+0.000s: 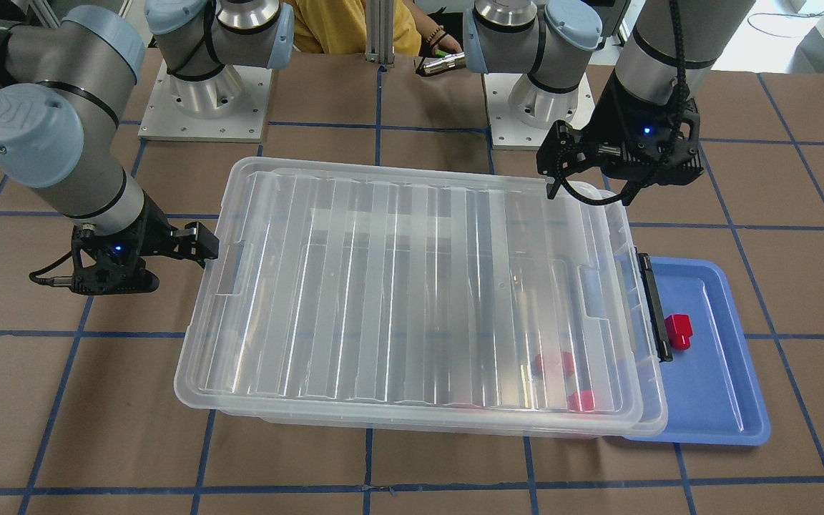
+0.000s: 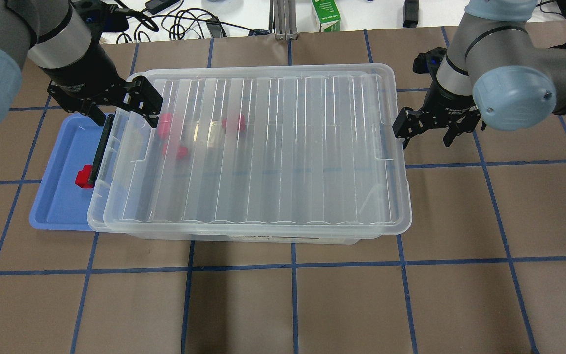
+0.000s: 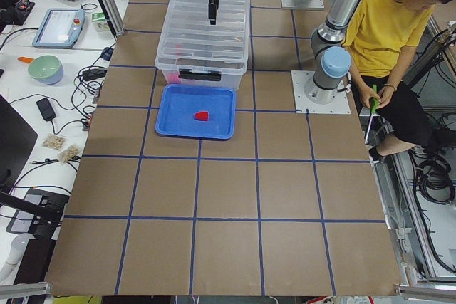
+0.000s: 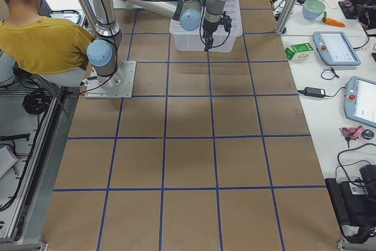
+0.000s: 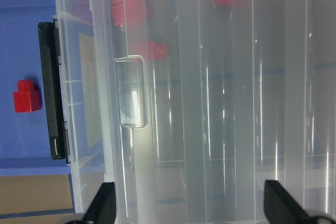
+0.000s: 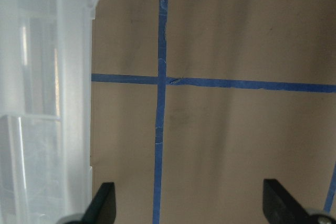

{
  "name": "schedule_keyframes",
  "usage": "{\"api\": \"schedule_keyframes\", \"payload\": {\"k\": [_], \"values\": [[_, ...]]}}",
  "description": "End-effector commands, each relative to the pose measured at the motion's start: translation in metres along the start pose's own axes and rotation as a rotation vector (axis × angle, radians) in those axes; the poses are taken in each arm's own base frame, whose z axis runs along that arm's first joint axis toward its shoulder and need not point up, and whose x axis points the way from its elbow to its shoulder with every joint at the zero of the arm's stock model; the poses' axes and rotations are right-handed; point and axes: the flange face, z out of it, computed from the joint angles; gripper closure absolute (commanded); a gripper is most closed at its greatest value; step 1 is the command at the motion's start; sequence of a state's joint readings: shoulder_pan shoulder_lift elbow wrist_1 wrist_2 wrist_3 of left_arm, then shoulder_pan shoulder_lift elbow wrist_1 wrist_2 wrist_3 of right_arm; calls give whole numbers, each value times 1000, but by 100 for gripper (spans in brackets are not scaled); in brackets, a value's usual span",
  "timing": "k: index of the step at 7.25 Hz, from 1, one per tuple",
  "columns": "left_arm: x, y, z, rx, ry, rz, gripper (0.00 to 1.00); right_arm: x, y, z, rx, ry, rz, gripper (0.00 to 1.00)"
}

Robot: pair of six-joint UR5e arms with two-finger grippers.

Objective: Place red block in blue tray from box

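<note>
One red block (image 1: pixel 677 330) (image 2: pixel 85 178) (image 5: pixel 27 97) lies in the blue tray (image 1: pixel 712 400) (image 2: pixel 57 196) (image 5: pixel 21 40), close to the black latch (image 5: pixel 52 93). The tray's inner edge is tucked under the latch end of the box (image 1: pixel 412 286) (image 2: pixel 263 147), whose ribbed clear lid sits on top, slightly offset. Three more red blocks (image 2: pixel 165 123) (image 5: pixel 157 51) show blurred through the lid at that end. My left gripper (image 2: pixel 125 118) (image 1: pixel 589 193) (image 5: pixel 189 205) hangs open and empty above the lid's latch end. Past the opposite end, my right gripper (image 2: pixel 425 140) (image 6: pixel 189 205) is open and empty over bare table.
A person in a yellow shirt (image 1: pixel 347 25) (image 3: pixel 385 26) sits behind the robot bases. A side bench holds tablets, a bowl, cables and a green carton (image 2: pixel 326 14). Brown table with blue tape lines stretches in front of the box.
</note>
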State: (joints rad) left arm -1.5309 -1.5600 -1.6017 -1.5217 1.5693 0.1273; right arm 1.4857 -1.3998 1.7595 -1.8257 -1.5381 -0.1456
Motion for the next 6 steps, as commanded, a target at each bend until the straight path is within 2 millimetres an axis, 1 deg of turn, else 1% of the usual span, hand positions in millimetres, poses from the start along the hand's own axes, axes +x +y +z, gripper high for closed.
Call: {"api": "schedule_keyframes", "payload": {"k": [1, 2, 4, 5, 6], "values": [[-1, -1, -3, 6, -15, 2, 0, -2, -1, 2, 1, -7, -4, 0], [-1, -2, -3, 7, -4, 2, 0, -2, -2, 1, 4, -6, -4, 0], [-1, 1, -5, 2, 1, -18, 0, -3, -2, -1, 7, -6, -6, 0], [-2, 2, -6, 3, 0, -55, 0, -1, -4, -15, 32, 2, -5, 0], [-2, 2, -6, 0, -2, -55, 0, -1, -3, -46, 45, 15, -5, 0]]}}
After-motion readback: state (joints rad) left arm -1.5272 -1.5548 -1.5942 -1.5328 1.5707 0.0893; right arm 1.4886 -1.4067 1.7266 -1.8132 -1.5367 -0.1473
